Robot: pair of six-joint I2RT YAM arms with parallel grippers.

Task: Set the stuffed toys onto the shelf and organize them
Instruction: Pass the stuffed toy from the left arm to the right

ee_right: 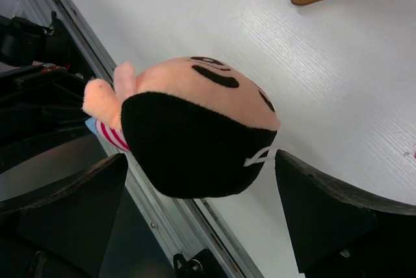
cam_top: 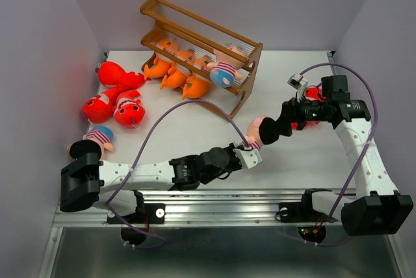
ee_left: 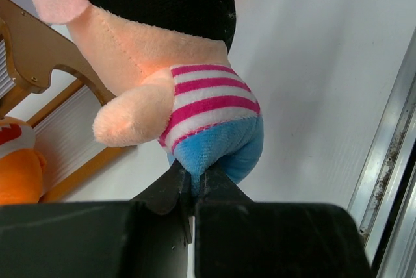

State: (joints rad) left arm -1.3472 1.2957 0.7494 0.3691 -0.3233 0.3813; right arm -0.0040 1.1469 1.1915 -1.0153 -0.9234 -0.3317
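Standing at twelve o'clock on the table (cam_top: 312, 154), the brown shelf (cam_top: 195, 28) holds orange fish (cam_top: 175, 75) and a striped doll (cam_top: 223, 73) down low. Red sharks (cam_top: 129, 110) lie at nine o'clock. Mid-table, the left gripper (ee_left: 194, 190) pinches a second doll (ee_left: 208, 106) by its blue bottom; the right gripper (ee_right: 201, 161) gapes wide around its head.

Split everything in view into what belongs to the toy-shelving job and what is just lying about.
Job: shelf; held doll, pinched by left gripper, open right gripper flanking its head; shelved doll; orange fish on shelf; red sharks; loose doll; red toy behind right arm.

Lying about: purple cable; metal rail at near edge.
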